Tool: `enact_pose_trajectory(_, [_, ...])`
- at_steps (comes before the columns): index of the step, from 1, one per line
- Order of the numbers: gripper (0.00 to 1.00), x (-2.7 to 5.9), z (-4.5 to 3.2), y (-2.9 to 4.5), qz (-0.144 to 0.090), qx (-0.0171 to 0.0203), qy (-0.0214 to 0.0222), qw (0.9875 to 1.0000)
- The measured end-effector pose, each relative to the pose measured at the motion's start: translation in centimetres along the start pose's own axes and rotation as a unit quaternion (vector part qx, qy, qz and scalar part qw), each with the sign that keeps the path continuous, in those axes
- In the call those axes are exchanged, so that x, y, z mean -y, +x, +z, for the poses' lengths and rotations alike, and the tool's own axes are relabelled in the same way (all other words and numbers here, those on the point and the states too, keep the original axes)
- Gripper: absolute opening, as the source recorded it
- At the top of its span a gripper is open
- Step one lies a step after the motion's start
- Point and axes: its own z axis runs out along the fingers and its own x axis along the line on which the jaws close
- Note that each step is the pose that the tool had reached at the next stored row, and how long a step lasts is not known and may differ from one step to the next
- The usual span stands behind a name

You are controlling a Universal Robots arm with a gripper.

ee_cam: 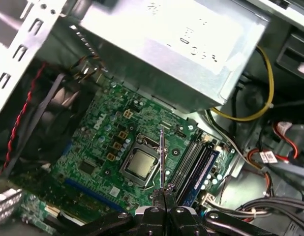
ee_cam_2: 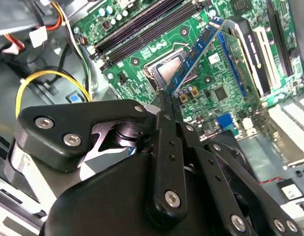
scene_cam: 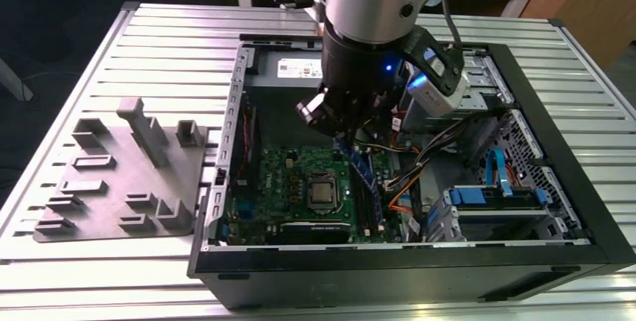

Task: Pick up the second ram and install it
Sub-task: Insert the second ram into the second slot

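A workshop or lab: an open black computer case (scene_cam: 398, 276) sits on a ribbed aluminium bench (scene_cam: 169, 38), a grey plastic jig tray (scene_cam: 104, 209) beside it.

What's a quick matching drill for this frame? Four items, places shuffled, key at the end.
1 second ram
2 grey tray
3 power supply box
4 processor socket

A on the table, at the exterior view's left of the case
B middle of the green board
C clamped in the gripper
D silver metal, at one end of the case

Pairs: 1-C, 2-A, 3-D, 4-B
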Motion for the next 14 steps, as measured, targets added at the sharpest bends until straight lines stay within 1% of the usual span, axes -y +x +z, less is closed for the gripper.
enact_pose_trajectory(4, [0.08, 0.00, 0.03, 0.00, 0.030, 0.0011, 0.0007, 0.9995])
enact_pose_trajectory(7, [0.08, 0.00, 0.06, 0.00, 0.052, 0.0019, 0.0012, 0.9986])
enact_pose_trajectory(10, [0.08, 0.00, 0.07, 0.00, 0.074, 0.0026, 0.0017, 0.9973])
enact_pose_trajectory(14, [0.08, 0.00, 0.09, 0.00, 0.103, 0.0037, 0.0024, 0.9947])
